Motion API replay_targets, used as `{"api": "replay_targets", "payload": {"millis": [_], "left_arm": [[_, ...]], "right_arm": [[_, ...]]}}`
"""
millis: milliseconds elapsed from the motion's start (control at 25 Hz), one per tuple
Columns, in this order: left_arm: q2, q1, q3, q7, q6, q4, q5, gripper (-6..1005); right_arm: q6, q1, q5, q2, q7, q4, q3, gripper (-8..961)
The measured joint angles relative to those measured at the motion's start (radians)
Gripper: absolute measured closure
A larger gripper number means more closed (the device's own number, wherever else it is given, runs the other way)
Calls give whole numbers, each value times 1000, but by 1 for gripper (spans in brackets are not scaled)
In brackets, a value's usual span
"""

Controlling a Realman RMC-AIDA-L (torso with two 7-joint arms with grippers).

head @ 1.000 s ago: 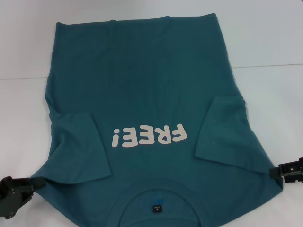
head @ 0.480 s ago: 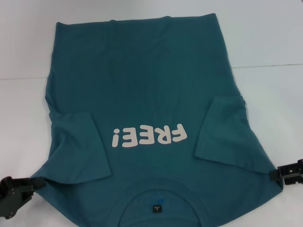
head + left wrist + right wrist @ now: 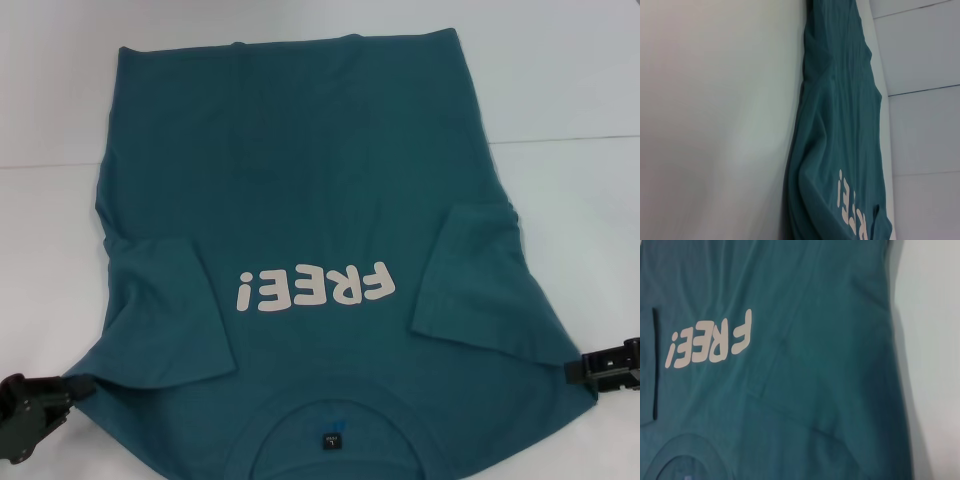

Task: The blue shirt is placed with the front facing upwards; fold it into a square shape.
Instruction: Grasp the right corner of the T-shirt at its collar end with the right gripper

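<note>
Fabric fills most of the head view: a large dark teal-blue cotton short-sleeved shirt (image 3: pixel 300 200) lies spread front-up on the pale white surface (image 3: pixel 560 80), its collar at the near edge and its hem at the far side. White rounded "FREE!" lettering (image 3: pixel 312 288) reads upside down across the chest, and a small black neck label (image 3: pixel 331 440) sits inside the collar. Both short sleeves are folded inward onto the body, the left sleeve (image 3: pixel 165 310) lying left of the lettering and the right sleeve (image 3: pixel 475 280) right of it.

The black left claw (image 3: pixel 62 388) sits at the near left corner, touching the shirt's shoulder edge; whether it is clamped on the cloth cannot be told. The black right claw (image 3: pixel 580 368) is at the near right shoulder edge, against the fabric, and its state cannot be told either.

The right wrist view shows the lettering (image 3: pixel 710 342) and a sleeve fold; the left wrist view shows the shirt (image 3: pixel 840 125) rumpled along its left side.
</note>
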Motion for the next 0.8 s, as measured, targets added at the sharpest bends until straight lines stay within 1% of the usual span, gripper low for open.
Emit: {"api": "replay_targets", "payload": {"millis": [280,600,800], "left_arm": [[0,2,-6,0,0,0,0,977],[-1,5,-8,0,0,0,0,977],[-2,5,-9,0,0,0,0,978]], "right_arm": [[8,2,0,1,13,0,-20,254],[11,14,0,12,13,2,-34,253],[11,22,2,14,10,13,-38,253]]}}
